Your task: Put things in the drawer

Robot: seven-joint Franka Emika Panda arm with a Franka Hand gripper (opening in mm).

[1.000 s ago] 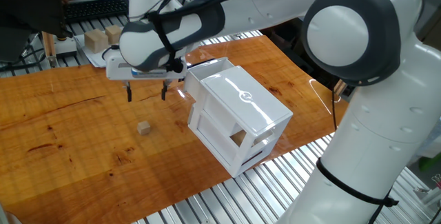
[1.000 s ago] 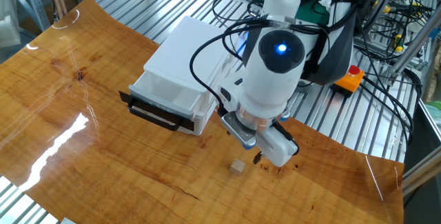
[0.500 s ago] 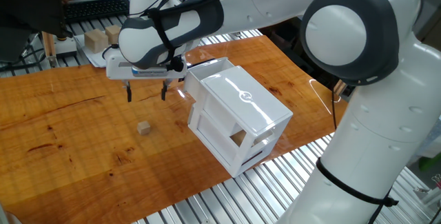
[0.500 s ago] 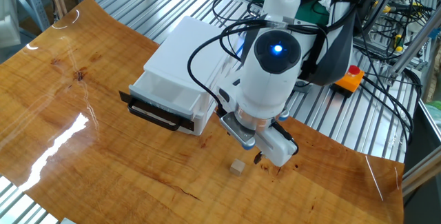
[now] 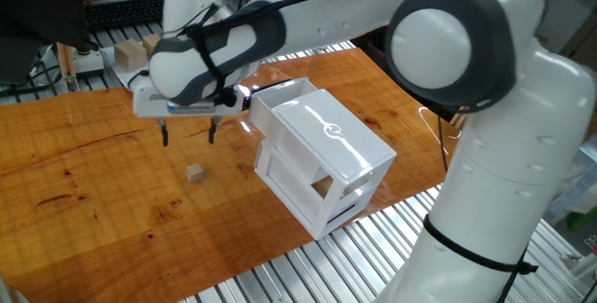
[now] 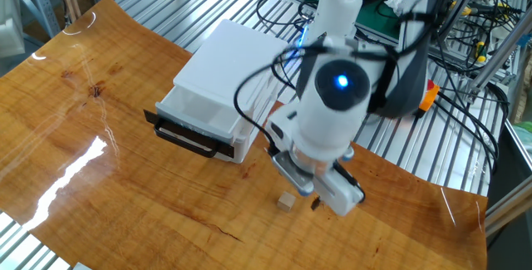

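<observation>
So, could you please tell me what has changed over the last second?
The gripper has shifted left in one fixed view, towards a spot above the cube, its fingers open and empty. Nothing was grasped or released. The cube lies where it was on the table, and the drawer is pulled out as before.

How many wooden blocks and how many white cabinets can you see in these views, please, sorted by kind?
Small light-tan wooden cube on the table: 1
Larger pale wooden blocks at the far edge: 2
White cabinet with its drawer open: 1
Total: 4
</observation>
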